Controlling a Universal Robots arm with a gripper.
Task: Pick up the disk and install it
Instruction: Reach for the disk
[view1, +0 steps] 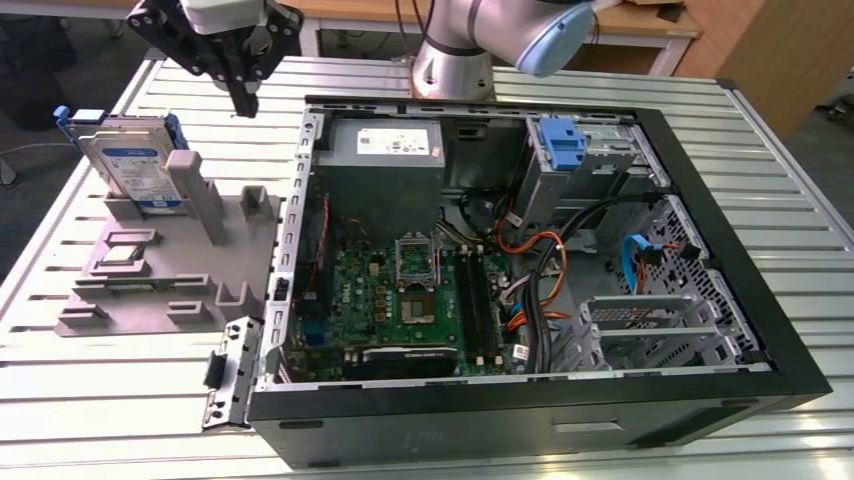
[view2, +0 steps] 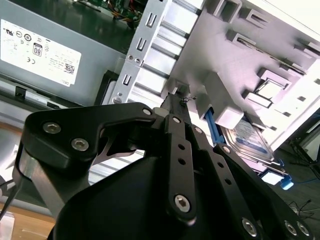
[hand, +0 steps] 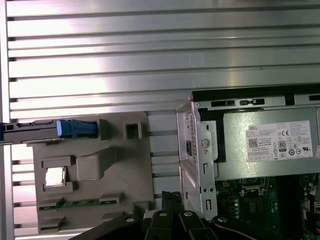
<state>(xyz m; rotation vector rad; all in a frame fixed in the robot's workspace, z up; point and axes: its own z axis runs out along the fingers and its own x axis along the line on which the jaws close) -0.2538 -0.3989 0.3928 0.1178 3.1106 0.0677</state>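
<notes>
The gripper (view1: 247, 103) hangs closed and empty. Beside it, the blue-labelled disk (view1: 134, 165) stands upright in a grey holder (view1: 160, 275). Opposite, a computer case (view1: 787, 335) holds a white-labelled power supply (view1: 384, 165).

arm (view1: 461, 50): bent | gripper (view1: 247, 103): hanging, pointing down | fingers (view2: 177, 145): tips pressed together

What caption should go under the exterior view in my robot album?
Shut, empty gripper hangs above the table, beside the disk standing in its grey holder, next to the open computer case.
</notes>
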